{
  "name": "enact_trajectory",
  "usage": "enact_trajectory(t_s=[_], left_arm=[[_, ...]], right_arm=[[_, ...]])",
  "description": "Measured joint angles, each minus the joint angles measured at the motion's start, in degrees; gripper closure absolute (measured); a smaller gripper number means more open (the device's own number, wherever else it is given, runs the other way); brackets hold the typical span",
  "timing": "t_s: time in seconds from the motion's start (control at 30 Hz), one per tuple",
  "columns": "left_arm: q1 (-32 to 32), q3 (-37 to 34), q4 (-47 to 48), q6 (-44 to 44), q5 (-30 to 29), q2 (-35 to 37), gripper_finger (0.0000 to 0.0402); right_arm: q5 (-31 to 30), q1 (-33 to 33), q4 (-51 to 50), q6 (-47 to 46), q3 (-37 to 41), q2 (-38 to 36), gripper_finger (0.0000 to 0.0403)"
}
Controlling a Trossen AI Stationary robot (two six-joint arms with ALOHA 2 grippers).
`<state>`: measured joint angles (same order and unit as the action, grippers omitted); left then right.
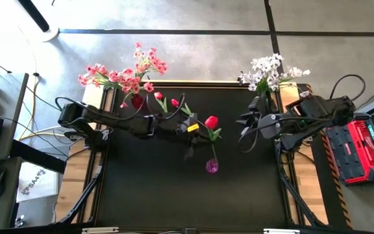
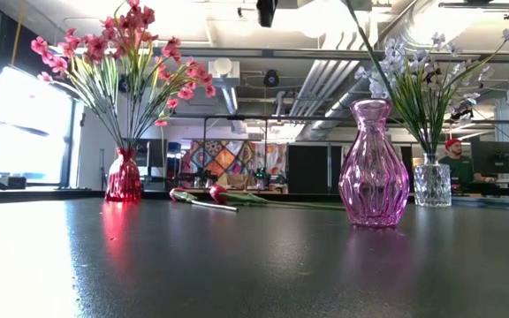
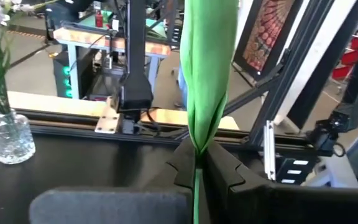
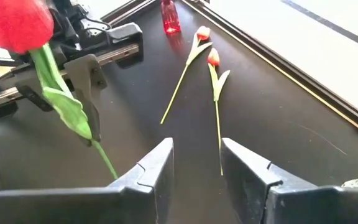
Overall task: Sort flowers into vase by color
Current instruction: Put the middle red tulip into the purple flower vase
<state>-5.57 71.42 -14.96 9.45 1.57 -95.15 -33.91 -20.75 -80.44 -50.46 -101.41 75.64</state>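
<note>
Left jaws: the left gripper [image 3: 197,168] is clenched on the green stem of a single red artificial tulip [image 1: 211,121], pinching it just under the leaf so a long piece of stem hangs below the fingers.
Why held so: my reading is that a high, upright grip leaves the stem's foot free to be lowered into a narrow neck.
Right jaws: the right gripper [image 4: 196,163] stands parted with nothing between its fingers, near the table's right edge, apparently waiting.
Target nearby: a ribbed pink glass vase [image 2: 374,164], empty, sits on the black tabletop [image 2: 237,265] just in front of the held tulip, likely meant for the reds.
Still to sort: two more red tulips [image 4: 211,59] lie flat near the back, side by side.
Already sorted: pink blossom sprays [image 1: 125,75] stand in a small red glass vase [image 2: 124,176] at back left; white blossom sprays [image 1: 270,71] in a clear cut-glass vase [image 2: 431,184] at back right.
Writing: none legible on the flowers or vases; the lettering on a white sheet [image 1: 34,179] on the floor is too small to read.
</note>
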Motion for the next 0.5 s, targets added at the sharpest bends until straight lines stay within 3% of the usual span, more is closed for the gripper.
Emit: enact_trajectory(t_s=[0.33,0.5], left_arm=[[0.52,0.17,-1.49,-0.10,-0.57,1.69,0.0401],[0.99,0.07,3.01,0.79,-0.60,2.29,0.0401]], right_arm=[[-0.14,0.12,-2.30,1.09,0.00,0.00,0.0286],[-1.70,0.11,-3.19,1.47,0.00,0.00,0.0286]])
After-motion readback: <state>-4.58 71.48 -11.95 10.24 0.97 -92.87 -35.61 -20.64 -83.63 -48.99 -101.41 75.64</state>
